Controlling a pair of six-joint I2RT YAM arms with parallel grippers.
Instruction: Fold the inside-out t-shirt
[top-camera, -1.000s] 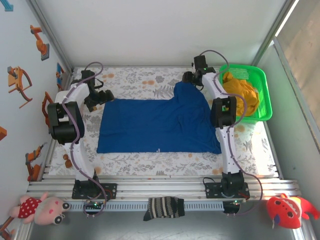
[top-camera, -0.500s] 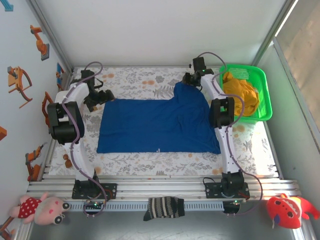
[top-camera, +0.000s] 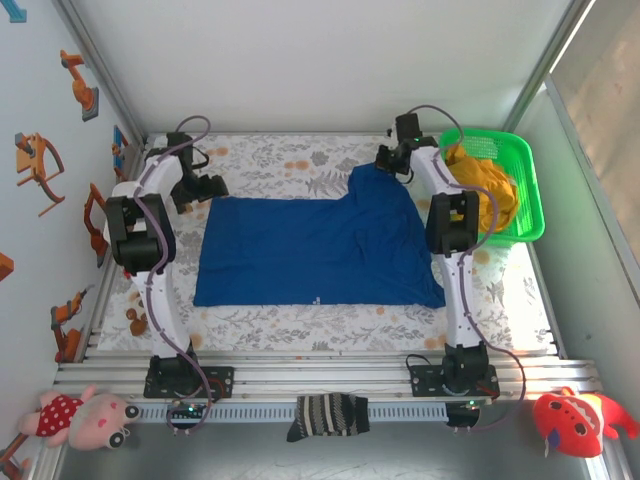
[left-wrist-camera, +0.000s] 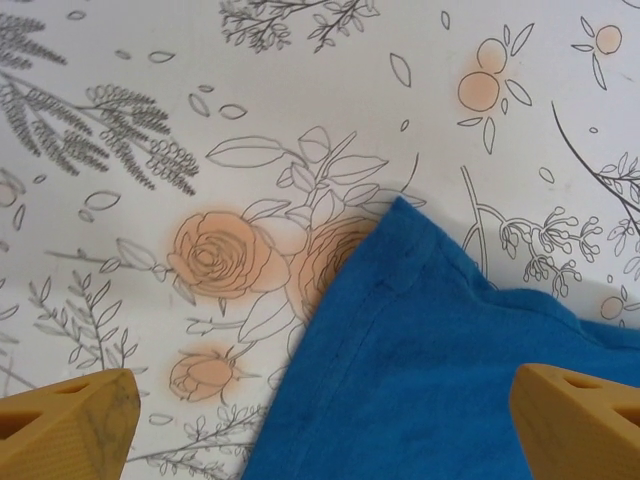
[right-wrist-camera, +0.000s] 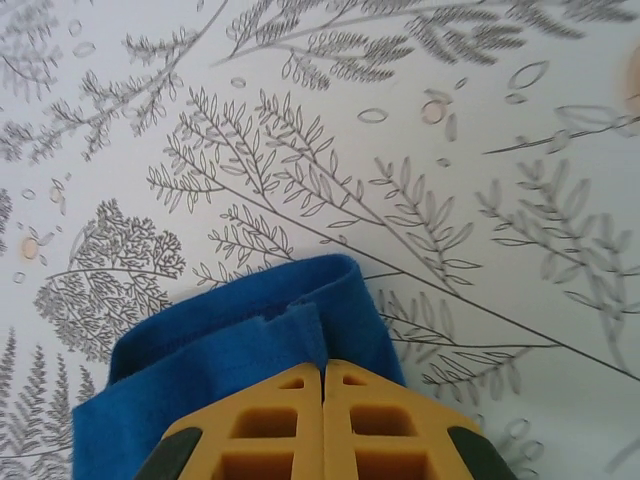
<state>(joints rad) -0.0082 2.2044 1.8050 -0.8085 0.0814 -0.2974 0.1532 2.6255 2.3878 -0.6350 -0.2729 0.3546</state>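
1. Right claw (right-wrist-camera: 322, 372) was pinched shut on the upper-right corner of the inside-out t-shirt (top-camera: 310, 250)
2. Left claw (left-wrist-camera: 320, 425) gaped wide, empty, over its upper-left corner
3. The t-shirt lay spread mid-frame on the desk (top-camera: 300, 160); seemingly no fold made yet

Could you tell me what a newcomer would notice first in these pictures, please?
The royal-blue t-shirt spread across the floral table. The right pincer is shut on its raised far-right corner, the left pincer open over the far-left corner. A green basket of mustard cloth sits far right.
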